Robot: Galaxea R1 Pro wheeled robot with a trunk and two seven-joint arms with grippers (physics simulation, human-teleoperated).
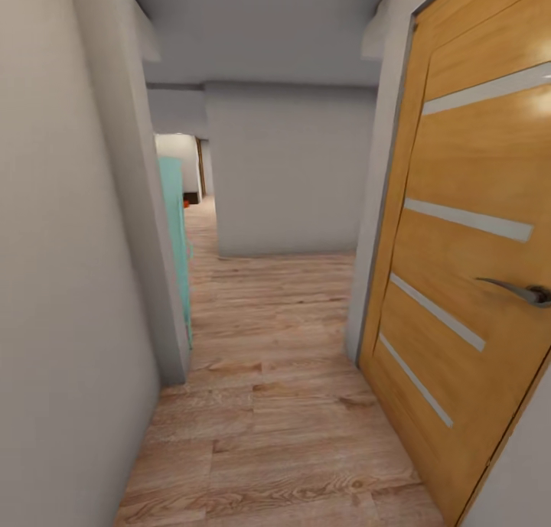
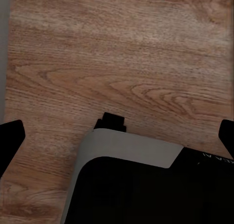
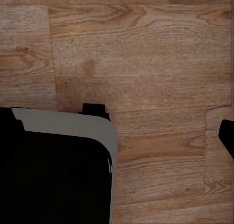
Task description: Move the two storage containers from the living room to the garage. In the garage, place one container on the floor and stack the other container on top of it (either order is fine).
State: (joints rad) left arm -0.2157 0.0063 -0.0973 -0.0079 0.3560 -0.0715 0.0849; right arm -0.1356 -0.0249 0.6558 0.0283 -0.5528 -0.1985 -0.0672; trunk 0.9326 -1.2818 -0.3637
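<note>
We are driving down a hallway, wood floor (image 1: 268,405) underfoot, door (image 1: 467,282) at our right. Both grippers hang wide apart, empty. No containers visible; next, steer ahead past the wall (image 1: 291,167).

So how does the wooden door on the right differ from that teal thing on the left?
The wooden door is orange-brown with pale horizontal strips and a metal handle; the teal panel is plain, with no handle visible. The door looms large and near; the panel is narrower, farther down the hallway. Both stand upright beside the wood plank floor.
</note>
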